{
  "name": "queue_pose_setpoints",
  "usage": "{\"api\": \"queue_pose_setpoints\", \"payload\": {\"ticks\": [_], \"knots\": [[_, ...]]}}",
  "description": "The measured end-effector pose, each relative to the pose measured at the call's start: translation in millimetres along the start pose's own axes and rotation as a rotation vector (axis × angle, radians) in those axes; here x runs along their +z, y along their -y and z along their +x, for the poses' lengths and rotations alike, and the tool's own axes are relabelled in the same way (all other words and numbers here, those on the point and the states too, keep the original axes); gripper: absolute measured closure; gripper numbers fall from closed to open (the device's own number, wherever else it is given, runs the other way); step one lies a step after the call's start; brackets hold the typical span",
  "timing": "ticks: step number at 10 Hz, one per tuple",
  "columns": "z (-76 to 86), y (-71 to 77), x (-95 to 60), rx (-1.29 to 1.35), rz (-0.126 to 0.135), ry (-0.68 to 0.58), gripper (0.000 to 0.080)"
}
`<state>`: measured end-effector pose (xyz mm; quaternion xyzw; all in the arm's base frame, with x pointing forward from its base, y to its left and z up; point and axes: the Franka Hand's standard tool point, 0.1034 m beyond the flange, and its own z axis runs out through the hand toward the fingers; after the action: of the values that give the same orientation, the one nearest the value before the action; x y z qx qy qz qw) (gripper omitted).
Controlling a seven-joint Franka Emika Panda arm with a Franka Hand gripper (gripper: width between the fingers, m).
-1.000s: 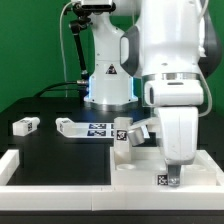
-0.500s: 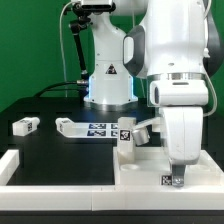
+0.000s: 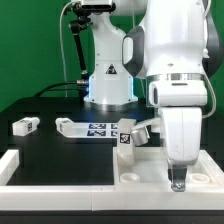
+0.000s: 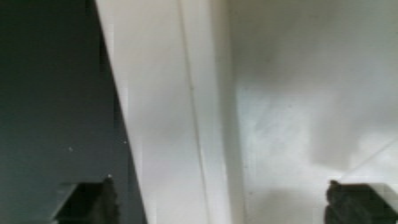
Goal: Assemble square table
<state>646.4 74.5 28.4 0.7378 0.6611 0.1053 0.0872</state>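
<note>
The white square table top [image 3: 140, 172] lies at the front on the exterior view's right. My gripper [image 3: 178, 183] hangs low over it, near its front edge. In the wrist view the gripper [image 4: 226, 184] is open: the two dark fingertips [image 4: 89, 200] stand far apart with only the white top [image 4: 294, 110] and its raised rim [image 4: 169, 120] between them. Nothing is held. White tagged leg blocks lie behind on the black table: one [image 3: 25, 126] at the far left and one [image 3: 70, 126] beside it. Another stands upright in the white top's back left corner, close to the arm.
The marker board [image 3: 100, 128] lies flat between the leg blocks. A long white border rail [image 3: 60, 178] runs along the front of the black table [image 3: 60, 150]. The robot's base [image 3: 108, 85] stands behind, and the arm's bulky wrist hides the right part of the top.
The jaws have gone from shut to wide open. The small tag that showed beside the fingertips at the front is no longer visible. The arm has stayed in place.
</note>
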Motion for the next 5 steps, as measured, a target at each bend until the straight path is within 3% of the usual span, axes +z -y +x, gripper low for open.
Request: {"api": "queue_pose_setpoints", "payload": {"ticks": [5], "knots": [[-1.2,-0.2,0.2,0.002,0.000,0.001,0.0151]]}}
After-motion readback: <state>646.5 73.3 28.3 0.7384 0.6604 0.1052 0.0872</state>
